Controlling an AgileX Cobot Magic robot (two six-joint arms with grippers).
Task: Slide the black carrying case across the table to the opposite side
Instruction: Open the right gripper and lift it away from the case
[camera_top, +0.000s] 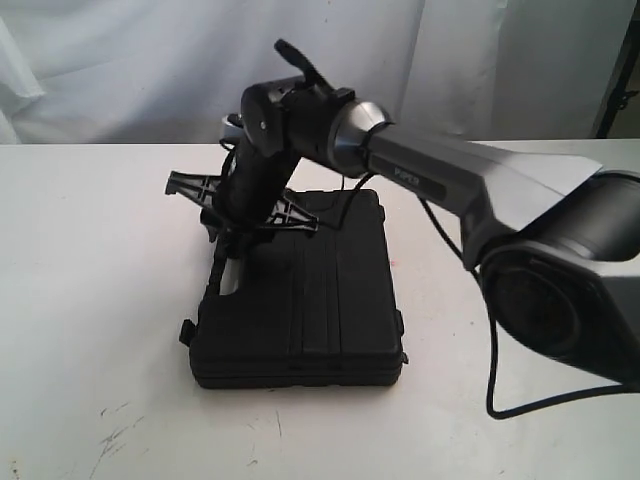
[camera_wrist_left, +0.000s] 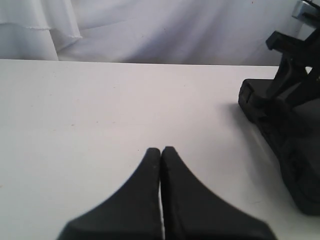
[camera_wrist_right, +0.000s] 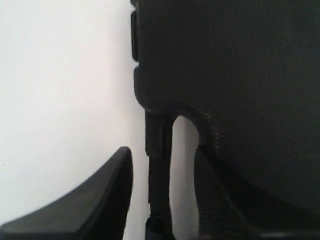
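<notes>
**Black moulded-plastic carrying case (camera_top: 310, 300) flat on wide white scuffed table (camera_top: 90, 300)**

The right gripper (camera_wrist_right: 162, 160) had its fingers (camera_wrist_right: 100, 200) apart, straddling the case's slim black handle bar (camera_wrist_right: 159, 145). The left gripper (camera_wrist_left: 160, 151) hung over the tabletop near the case, fingers pressed together

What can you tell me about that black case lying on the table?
The black case is a rectangular, closed box of finely textured, apparently hard plastic with ridges across its lid. It lies flat on the white table. The right gripper straddles its carrying handle at one edge, fingers open, slight gaps either side.
</notes>
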